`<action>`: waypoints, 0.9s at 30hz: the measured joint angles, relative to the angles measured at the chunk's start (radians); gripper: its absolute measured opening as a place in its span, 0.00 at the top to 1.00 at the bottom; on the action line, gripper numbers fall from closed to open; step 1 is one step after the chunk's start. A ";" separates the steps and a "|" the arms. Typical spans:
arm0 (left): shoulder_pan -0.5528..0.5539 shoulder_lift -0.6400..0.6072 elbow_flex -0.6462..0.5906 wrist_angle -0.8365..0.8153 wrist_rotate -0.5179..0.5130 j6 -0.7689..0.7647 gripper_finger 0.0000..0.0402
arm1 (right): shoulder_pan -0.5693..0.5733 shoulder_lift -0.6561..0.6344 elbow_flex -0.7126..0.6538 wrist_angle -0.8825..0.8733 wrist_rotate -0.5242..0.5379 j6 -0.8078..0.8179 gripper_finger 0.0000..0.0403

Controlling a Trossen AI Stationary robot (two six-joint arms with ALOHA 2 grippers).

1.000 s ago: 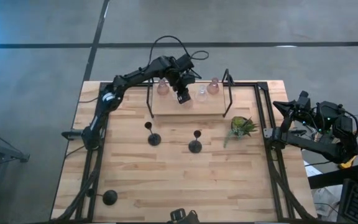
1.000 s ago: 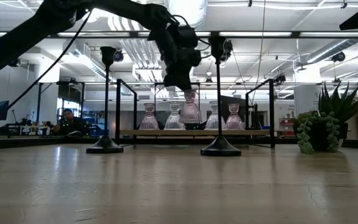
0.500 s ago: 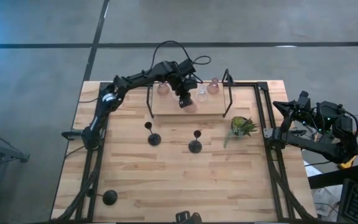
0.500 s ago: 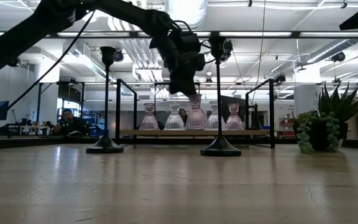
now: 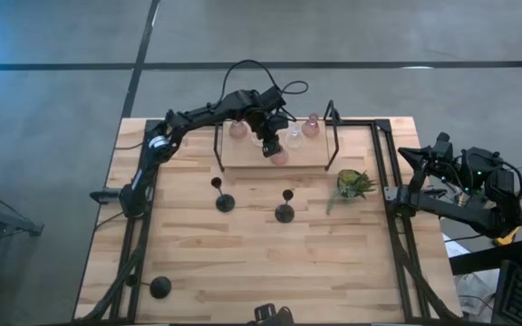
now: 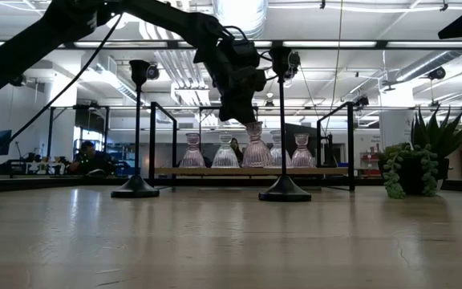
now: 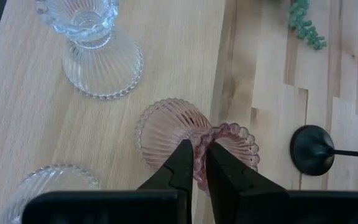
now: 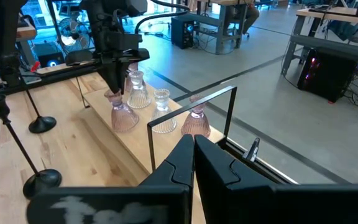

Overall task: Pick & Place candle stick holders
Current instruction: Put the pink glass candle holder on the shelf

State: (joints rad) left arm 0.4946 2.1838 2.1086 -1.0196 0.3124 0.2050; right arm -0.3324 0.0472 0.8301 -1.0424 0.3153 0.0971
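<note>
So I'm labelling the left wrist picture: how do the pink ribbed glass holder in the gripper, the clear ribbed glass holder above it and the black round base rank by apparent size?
1. Pink ribbed glass holder, largest, though nearest the camera.
2. Clear ribbed glass holder, slightly smaller; close call.
3. Black round base, clearly smallest.

The left gripper pinches the pink holder's rim.

Bright, even overhead light; sharp, soft shadows.

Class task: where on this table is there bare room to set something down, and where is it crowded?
Bare: the table in front of the two black holders. Crowded: the shelf, where the left gripper holds a pink holder beside others.
</note>
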 joint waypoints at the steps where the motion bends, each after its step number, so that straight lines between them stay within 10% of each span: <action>1: 0.000 0.000 0.000 0.000 -0.006 0.000 0.93 | 0.000 0.000 0.000 0.000 0.000 0.000 0.98; 27: 0.014 0.001 -0.002 -0.001 -0.033 -0.041 0.91 | 0.000 0.000 0.000 0.000 0.000 0.000 0.98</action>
State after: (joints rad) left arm 0.5087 2.1845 2.1071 -1.0206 0.2792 0.1640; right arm -0.3325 0.0472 0.8303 -1.0424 0.3153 0.0971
